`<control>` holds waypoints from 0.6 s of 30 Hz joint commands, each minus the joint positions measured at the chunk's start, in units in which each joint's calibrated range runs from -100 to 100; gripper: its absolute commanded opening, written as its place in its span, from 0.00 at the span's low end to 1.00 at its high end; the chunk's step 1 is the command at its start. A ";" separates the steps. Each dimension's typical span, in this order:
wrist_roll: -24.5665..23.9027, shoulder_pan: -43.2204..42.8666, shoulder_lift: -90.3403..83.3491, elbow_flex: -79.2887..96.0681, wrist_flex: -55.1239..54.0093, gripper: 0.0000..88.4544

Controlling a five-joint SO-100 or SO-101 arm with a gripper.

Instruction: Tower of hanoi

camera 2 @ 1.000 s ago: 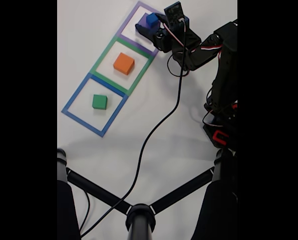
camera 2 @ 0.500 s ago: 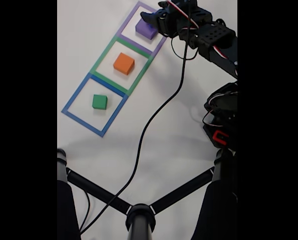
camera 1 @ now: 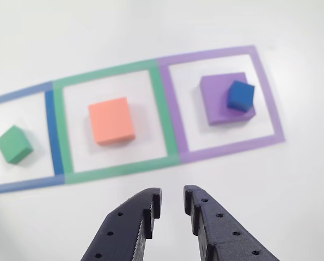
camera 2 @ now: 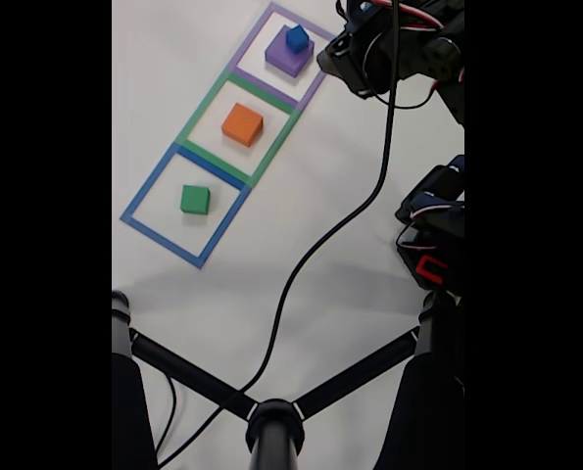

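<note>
Four cubes on the surface (camera 2: 320, 284), and only one pairing is made: the dark blue cube (camera 1: 240, 94) sits on the purple cube (camera 1: 225, 98), off toward one corner, inside the purple outline (camera 1: 270, 109). Orange cube (camera 1: 111, 120) lies alone in the green outline (camera 1: 167, 117), green cube (camera 1: 13, 144) alone in the blue outline (camera 1: 53, 130). End effector (camera 1: 172, 204) hangs empty near the purple outline, jaws slightly parted (nothing between them). My read: most of the tower is still to build.
</note>
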 commanded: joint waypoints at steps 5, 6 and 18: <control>0.00 -11.46 -4.80 -5.77 6.71 0.00; 0.00 -12.83 -5.28 -5.77 6.96 0.00; 0.00 -23.58 -7.53 -3.32 6.63 0.13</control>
